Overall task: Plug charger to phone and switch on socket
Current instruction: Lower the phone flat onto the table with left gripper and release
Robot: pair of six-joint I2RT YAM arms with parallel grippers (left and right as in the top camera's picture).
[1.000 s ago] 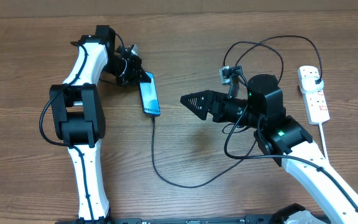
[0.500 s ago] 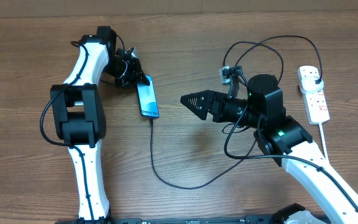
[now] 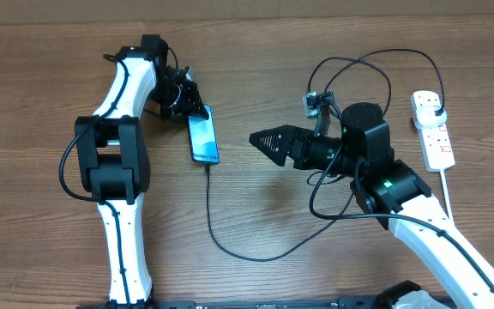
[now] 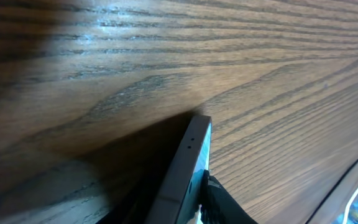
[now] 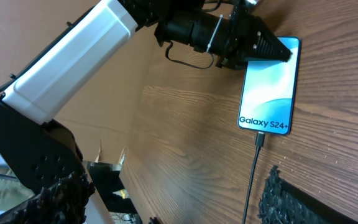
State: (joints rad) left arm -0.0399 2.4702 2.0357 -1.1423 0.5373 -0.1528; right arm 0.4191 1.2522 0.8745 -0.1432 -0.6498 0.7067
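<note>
The phone lies on the wooden table with its light-blue screen up; the right wrist view shows its "Galaxy S24+" text. The charger is a thin black cable; its tip sits in the phone's bottom end, and it loops right to a white plug on the socket. My left gripper is at the phone's top end, jaws a little apart around it. In the left wrist view one finger lies close by the screen of the phone. My right gripper hovers open and empty right of the phone.
The socket's white cord runs down the right side. The charger's cable arches above my right wrist. A cardboard wall stands beyond the table's far edge, behind the left arm.
The left gripper's jaws have eased apart on the phone's top end. The phone has shifted slightly left. The right arm has not moved.
</note>
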